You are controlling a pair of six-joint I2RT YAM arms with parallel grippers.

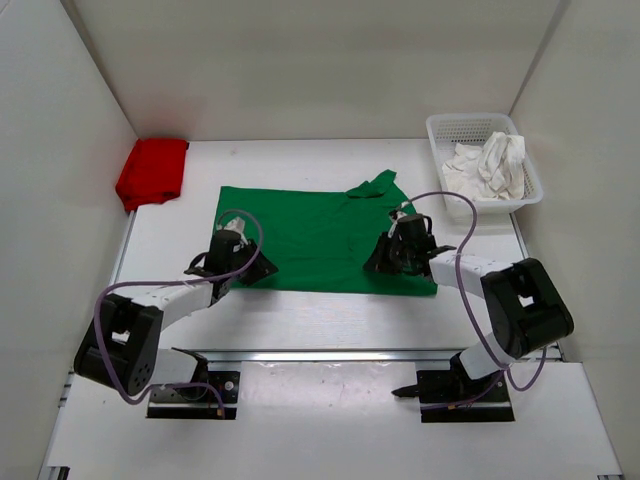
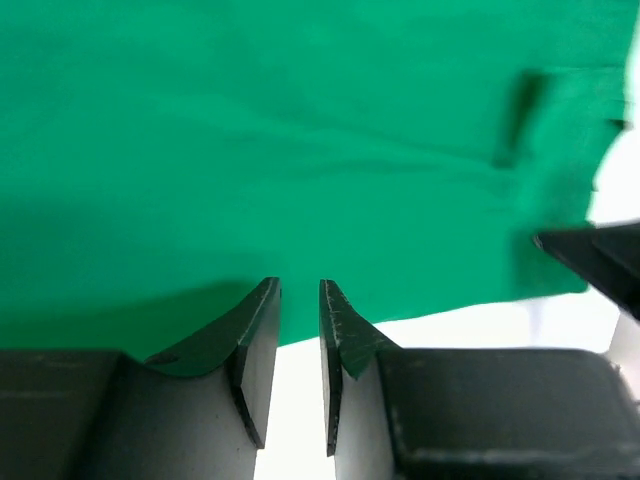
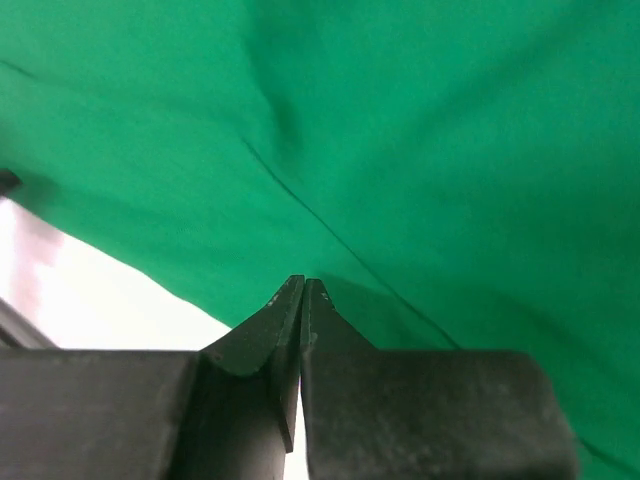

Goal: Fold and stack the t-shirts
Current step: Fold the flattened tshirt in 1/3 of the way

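From above, you see the green t-shirt (image 1: 310, 235) spread flat in the middle of the bench (image 1: 330, 312), with one sleeve and the collar bunched at its far right corner. It looks laid out for a fold. The red t-shirt (image 1: 152, 172) lies as a compact bundle in the far left corner, probably already folded, though its layers cannot be made out. The white t-shirt (image 1: 495, 165) sits crumpled in the white mesh basket (image 1: 470, 121) at far right, not yet dealt with. Your left gripper (image 1: 248, 268) sits at the shirt's near left corner and your right gripper (image 1: 386, 262) near its near right corner, a fair guess being that you mean to lift that hem together. In the left wrist view, the left gripper (image 2: 300, 288) has its jaws a narrow gap apart right at the green hem. You cannot tell whether any cloth is caught between them. A dark shape at the right edge is cut off and unidentifiable. In the right wrist view, the right gripper (image 3: 303, 282) has its jaws pressed fully together on the cloth just inside the hem, beside a slanting crease. Whether they have pinched fabric is hidden beneath the tips.
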